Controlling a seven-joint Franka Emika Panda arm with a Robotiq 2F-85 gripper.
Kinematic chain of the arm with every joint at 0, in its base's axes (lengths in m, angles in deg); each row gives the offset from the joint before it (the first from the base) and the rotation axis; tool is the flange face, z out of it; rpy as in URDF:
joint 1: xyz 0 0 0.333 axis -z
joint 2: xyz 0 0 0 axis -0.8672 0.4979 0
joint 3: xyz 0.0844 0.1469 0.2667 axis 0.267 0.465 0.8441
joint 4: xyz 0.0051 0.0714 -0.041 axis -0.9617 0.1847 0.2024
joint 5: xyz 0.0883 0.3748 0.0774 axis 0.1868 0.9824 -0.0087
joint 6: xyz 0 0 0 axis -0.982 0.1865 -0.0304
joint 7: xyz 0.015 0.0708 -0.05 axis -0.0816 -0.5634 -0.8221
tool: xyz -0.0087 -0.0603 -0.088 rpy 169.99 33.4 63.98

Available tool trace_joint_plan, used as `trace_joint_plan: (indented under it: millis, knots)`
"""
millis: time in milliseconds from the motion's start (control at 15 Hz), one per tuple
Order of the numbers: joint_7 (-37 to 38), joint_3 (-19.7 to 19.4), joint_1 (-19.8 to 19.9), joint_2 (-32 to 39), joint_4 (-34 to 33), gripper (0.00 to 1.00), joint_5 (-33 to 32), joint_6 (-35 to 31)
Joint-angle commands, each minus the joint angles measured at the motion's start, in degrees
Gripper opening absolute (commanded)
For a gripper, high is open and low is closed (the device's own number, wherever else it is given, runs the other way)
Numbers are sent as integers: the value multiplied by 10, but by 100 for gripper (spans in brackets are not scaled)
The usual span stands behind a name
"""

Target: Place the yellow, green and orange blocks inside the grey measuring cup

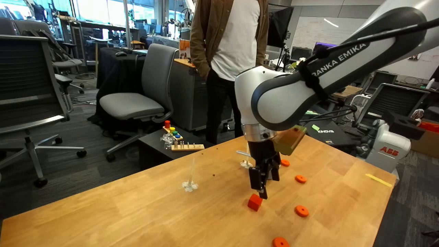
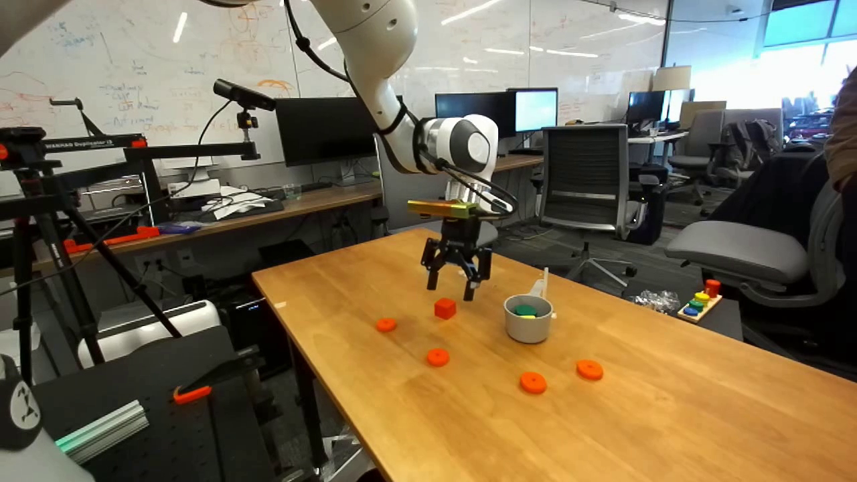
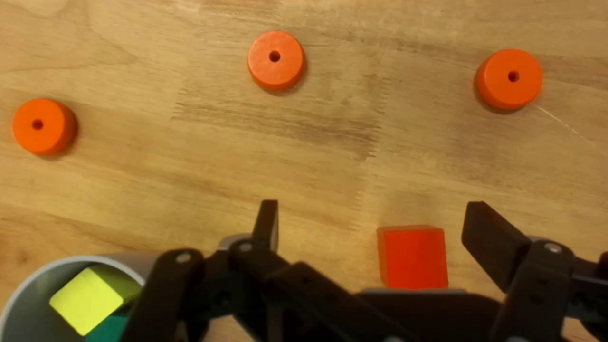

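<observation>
A black, two-fingered robot gripper, spread wide, hovers near an orange-red cube on a wooden table; nearby, a yellow cube and a partly hidden green block sit inside a round grey measuring cup, and four flat, round orange discs lie scattered

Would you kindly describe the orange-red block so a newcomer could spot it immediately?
On the wooden table, look near the grey measuring cup, close to the open claw. The orange-red block sits there, a cube, unlike the round orange discs nearby.
</observation>
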Motion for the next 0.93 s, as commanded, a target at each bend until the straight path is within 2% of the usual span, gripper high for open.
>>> trace_joint_plan:
  millis: [0,533,600,667,867]
  knots:
    - [-11,0,-8,29,-42,100,-2,17]
    - [-21,2,-28,79,-108,100,-7,35]
    - [-23,2,-30,82,-112,75,-7,33]
    - [-25,2,-31,85,-117,72,-7,35]
    - [-24,2,-28,82,-118,49,-1,28]
